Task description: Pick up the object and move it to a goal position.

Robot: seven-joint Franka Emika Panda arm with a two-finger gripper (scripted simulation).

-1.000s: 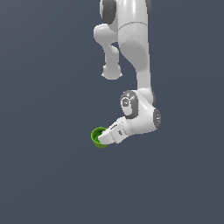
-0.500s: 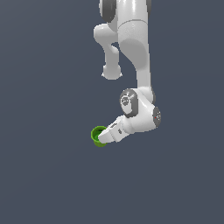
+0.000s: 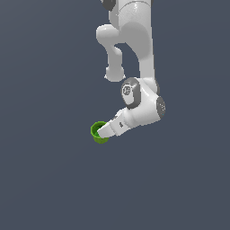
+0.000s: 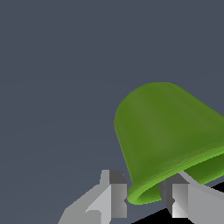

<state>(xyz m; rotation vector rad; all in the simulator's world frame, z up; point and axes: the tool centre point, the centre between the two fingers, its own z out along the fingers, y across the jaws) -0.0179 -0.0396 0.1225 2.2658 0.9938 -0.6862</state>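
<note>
The object is a small bright green tapered cup (image 3: pixel 97 131) with a thicker rim, held at the tip of my gripper (image 3: pixel 106 130) in the exterior view. It hangs against the plain grey background with nothing seen touching it from below. In the wrist view the cup (image 4: pixel 168 129) fills much of the picture, tilted, its closed narrow end pointing away. My gripper (image 4: pixel 144 199) is shut on its rim, with one grey finger (image 4: pixel 114 194) outside the rim and the other finger (image 4: pixel 176 200) inside it.
The white arm (image 3: pixel 134 54) reaches down from the top of the exterior view to the wrist (image 3: pixel 143 108). All around is a uniform dark grey ground with no other objects or edges in view.
The gripper and the green cup have risen slightly in the exterior view. The grip on the cup looks unchanged.
</note>
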